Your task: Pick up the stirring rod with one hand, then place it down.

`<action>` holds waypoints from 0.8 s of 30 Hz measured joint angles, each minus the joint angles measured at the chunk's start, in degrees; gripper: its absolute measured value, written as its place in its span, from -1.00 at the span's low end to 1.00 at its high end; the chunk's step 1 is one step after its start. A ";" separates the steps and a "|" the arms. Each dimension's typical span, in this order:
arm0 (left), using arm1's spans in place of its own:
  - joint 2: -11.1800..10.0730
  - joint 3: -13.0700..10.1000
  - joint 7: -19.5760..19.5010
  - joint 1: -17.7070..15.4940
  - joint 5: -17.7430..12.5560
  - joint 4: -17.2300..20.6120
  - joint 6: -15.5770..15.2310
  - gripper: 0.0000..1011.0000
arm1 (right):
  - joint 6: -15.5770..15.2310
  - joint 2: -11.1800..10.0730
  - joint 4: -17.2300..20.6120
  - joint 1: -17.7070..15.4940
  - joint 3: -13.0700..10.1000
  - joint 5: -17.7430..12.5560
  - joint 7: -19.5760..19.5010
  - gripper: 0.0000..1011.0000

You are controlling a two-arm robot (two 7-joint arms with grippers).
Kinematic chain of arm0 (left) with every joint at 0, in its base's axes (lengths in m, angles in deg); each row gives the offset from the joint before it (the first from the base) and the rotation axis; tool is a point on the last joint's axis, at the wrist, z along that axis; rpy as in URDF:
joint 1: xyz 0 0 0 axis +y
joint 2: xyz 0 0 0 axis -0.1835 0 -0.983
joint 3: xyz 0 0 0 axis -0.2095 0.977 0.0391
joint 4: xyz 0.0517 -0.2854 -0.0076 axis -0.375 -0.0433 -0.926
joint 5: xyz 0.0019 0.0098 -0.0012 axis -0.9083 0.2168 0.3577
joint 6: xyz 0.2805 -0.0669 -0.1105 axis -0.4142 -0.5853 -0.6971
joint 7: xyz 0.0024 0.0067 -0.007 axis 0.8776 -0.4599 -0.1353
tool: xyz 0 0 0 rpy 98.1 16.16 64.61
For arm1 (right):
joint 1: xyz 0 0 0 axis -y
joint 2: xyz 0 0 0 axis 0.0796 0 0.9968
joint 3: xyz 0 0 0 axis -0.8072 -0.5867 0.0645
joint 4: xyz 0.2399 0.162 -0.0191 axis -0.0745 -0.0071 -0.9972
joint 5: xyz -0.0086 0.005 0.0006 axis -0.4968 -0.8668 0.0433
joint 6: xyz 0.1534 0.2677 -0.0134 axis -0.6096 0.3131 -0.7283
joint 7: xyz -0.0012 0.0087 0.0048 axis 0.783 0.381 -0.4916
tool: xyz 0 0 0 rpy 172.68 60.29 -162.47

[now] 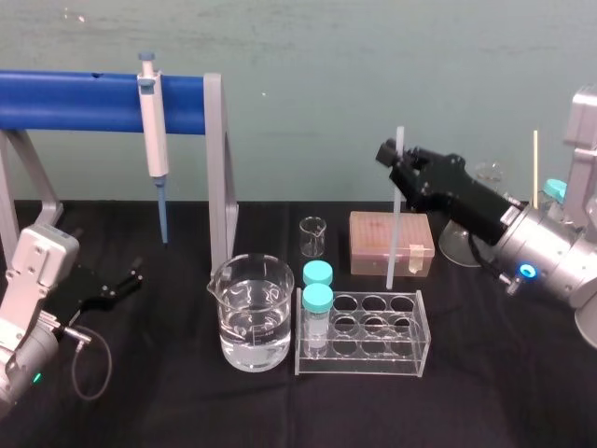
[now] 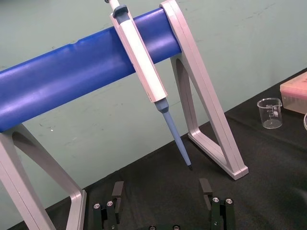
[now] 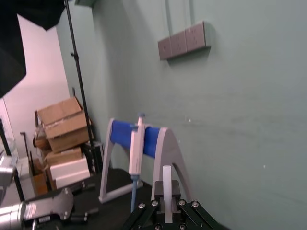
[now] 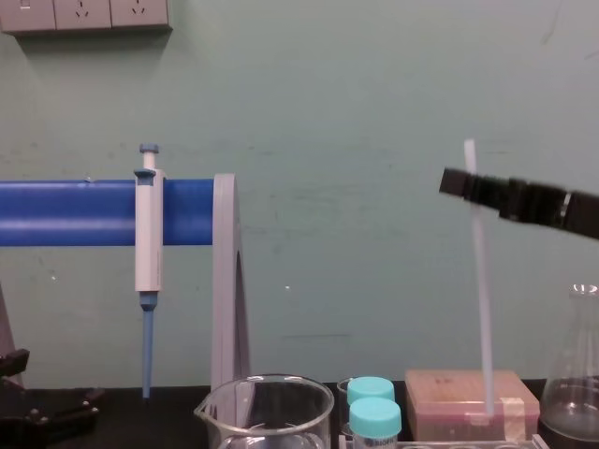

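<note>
Right gripper [image 1: 399,170] clamps the stirring rod [image 1: 394,238] upright by the test-tube rack [image 1: 364,347], pickup looks done; next: lower, release (left gripper [image 1: 131,278] parked near left, fingers apart, empty).

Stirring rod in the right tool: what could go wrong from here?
The right tool grips the stirring rod near its top, so the long free end could swing or slip. That end hangs near the tube rack; lowering straight could snag it. The left tool lies parked at the table's left.
</note>
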 joint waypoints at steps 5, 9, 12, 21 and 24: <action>0.00 0.00 -0.01 0.00 0.00 0.00 0.00 0.98 | 0.45 -0.24 -1.79 0.13 1.78 0.73 -0.07 -0.86; 0.00 0.00 0.00 0.00 0.00 0.00 0.00 0.98 | 0.50 -0.02 -2.53 0.16 2.54 0.73 -0.08 -0.86; 0.00 0.00 0.00 0.00 0.00 0.00 0.00 0.98 | 0.62 0.21 -3.01 0.24 2.89 0.72 -0.08 -0.86; 0.00 0.00 0.00 0.00 0.00 0.00 0.00 0.98 | 2.89 1.37 -5.62 1.19 3.97 1.94 -0.10 -0.86; 0.00 0.00 0.00 0.00 0.00 0.00 0.00 0.98 | 3.36 1.62 -6.13 1.38 4.07 2.17 -0.07 -0.86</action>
